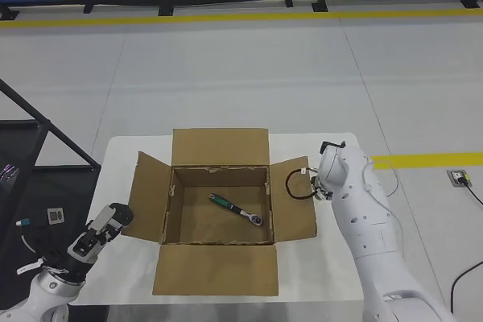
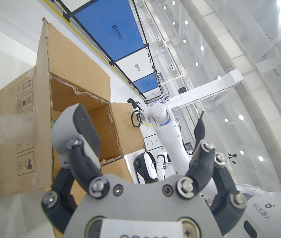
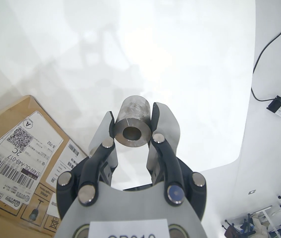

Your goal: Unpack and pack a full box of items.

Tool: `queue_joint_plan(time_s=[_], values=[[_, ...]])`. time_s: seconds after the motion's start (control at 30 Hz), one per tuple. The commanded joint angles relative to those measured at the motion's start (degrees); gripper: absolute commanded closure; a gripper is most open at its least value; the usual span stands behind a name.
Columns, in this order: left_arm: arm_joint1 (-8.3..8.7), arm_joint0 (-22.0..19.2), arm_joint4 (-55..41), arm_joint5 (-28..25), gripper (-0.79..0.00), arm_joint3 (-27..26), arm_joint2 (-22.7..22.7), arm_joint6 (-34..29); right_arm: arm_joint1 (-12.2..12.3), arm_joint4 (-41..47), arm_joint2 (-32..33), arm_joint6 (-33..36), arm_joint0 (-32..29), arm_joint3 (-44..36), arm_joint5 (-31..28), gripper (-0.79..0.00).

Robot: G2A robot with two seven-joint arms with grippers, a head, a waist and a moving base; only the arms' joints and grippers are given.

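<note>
The white surface (image 1: 303, 264) carries an open cardboard box (image 1: 220, 146). A ratchet wrench (image 1: 240, 208) lies on its floor. Beside its left flap hangs the left gripper (image 2: 140, 122), fingers spread. Outside the right flap, the right gripper (image 3: 133, 119) pinches a metal cylinder (image 3: 136, 110).

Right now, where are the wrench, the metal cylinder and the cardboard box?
wrench (image 1: 237, 208), top view, on its shaft.
metal cylinder (image 3: 134, 115), right wrist view, on its curved side.
cardboard box (image 1: 216, 270), top view, on its near flap.
</note>
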Motion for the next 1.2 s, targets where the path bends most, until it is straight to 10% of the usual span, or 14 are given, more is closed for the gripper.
queue_joint_plan(time_s=[0.0,0.63,1.17], values=[[0.0,0.0,0.0,0.0,-0.785,0.0,0.0,0.0,-0.02,0.02,-0.07,-0.04,0.08,0.35,-0.04,0.0],[0.0,0.0,0.0,0.0,-0.785,0.0,0.0,0.0,3.07,2.44,11.15,-3.15,1.2,1.18,2.71,0.0],[0.0,0.0,0.0,0.0,-0.785,0.0,0.0,0.0,6.45,3.65,16.95,-12.16,10.98,21.46,0.9,0.0]])
